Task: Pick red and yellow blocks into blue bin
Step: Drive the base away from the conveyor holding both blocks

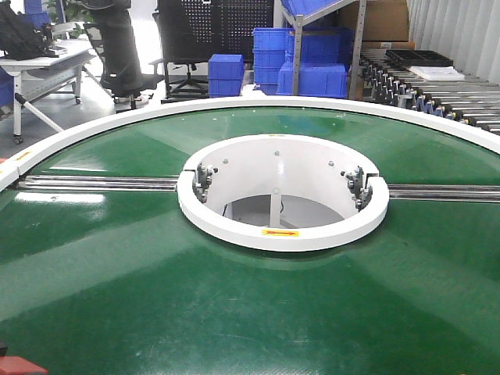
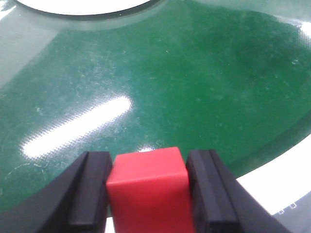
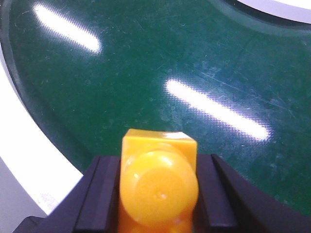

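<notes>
My left gripper (image 2: 148, 159) is shut on the red block (image 2: 148, 191), held between its black fingers (image 2: 90, 191) above the green belt (image 2: 170, 77) near the white outer rim (image 2: 272, 184). My right gripper (image 3: 159, 162) is shut on the yellow studded brick (image 3: 159, 187), with a round stud facing the camera, above the green belt (image 3: 194, 58) close to the white rim (image 3: 24, 160). In the front view neither arm shows clearly; a red patch (image 1: 22, 366) sits at the lower left corner. The wide blue bin is out of view.
The round green conveyor (image 1: 234, 305) has a white central ring (image 1: 281, 230) around an open well, and a metal seam rail (image 1: 94, 183) across it. Behind stand stacked blue crates (image 1: 301, 58), office chairs (image 1: 121, 55) and a roller conveyor (image 1: 437, 90).
</notes>
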You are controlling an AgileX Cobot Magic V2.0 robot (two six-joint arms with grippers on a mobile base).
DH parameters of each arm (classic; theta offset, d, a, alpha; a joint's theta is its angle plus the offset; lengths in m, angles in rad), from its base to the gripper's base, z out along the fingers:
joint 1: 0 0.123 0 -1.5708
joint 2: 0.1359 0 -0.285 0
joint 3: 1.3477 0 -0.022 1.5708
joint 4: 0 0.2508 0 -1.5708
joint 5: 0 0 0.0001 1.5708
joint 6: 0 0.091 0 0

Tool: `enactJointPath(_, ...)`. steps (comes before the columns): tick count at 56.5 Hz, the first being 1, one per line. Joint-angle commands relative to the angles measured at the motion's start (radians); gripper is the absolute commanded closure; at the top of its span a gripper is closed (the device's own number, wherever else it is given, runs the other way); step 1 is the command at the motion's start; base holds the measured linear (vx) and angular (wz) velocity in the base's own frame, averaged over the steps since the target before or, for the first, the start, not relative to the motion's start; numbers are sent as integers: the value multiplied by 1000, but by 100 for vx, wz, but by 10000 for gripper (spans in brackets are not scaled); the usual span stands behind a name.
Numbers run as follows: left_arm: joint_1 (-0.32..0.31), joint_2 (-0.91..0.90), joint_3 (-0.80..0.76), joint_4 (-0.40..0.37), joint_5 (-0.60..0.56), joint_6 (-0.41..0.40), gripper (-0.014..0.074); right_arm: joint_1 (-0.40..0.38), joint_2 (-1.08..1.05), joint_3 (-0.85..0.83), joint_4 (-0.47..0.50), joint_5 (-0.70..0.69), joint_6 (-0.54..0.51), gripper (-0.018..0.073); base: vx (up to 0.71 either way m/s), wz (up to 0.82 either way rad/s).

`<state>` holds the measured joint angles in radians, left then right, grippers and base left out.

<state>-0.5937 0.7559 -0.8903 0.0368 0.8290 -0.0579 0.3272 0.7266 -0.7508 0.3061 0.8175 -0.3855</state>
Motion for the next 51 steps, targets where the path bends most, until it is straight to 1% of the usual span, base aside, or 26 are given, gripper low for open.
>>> enactJointPath(1, -5, -6, -25, 3, -72, -1, 362, 2, -5, -27, 16, -63, -13, 263, 0, 0)
enactJointPath(16, -5, -6, -25, 3, -72, -1, 362, 2, -10, -27, 17, -64, -13, 263, 0, 2)
enactJointPath(28, -5, -6, -25, 3, -72, -1, 362, 2, -10, -27, 20, -62, -13, 263, -5, 19)
enactJointPath(39, -5, -6, -25, 3, -72, -1, 362, 2, -10, -27, 20, -58, -13, 263, -7, 44)
enactJointPath(51, -5, -6, -25, 3, -72, -1, 362, 2, -10, -27, 20, -56, -13, 263, -9, 71)
